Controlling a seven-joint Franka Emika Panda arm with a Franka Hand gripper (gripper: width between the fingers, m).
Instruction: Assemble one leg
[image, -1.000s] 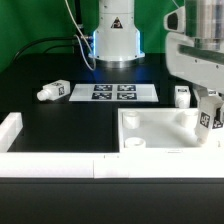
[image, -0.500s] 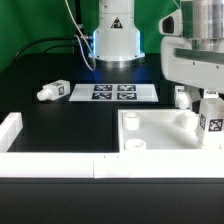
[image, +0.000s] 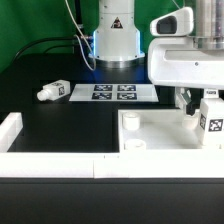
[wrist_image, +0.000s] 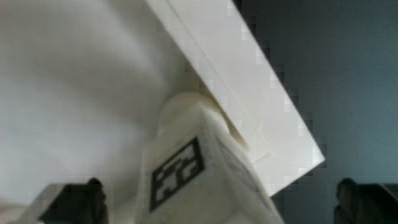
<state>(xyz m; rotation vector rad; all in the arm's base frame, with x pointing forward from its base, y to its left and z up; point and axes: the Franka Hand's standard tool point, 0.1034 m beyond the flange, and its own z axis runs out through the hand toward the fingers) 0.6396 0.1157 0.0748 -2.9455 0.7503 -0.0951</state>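
Observation:
A stubby white leg (image: 209, 118) with a black-and-white tag stands upright at the near right corner of the large white square panel (image: 160, 130). My gripper (image: 201, 101) hangs right above this leg. In the wrist view the leg (wrist_image: 183, 165) sits between my two dark fingertips (wrist_image: 80, 202), which stand wide apart and do not touch it. My gripper (wrist_image: 214, 205) is open. A second leg (image: 50, 92) lies on the black table at the exterior view's left. A third leg (image: 183, 98) behind the panel is partly hidden by my hand.
The marker board (image: 113, 92) lies in front of the robot base (image: 115, 40). A white rail (image: 40, 158) runs along the table's front and turns up at the exterior view's left. The panel's raised wall (wrist_image: 231, 80) runs beside the leg.
My hand has turned in place, over the upright leg, and now covers part of the leg behind the panel. The lying leg has not moved.

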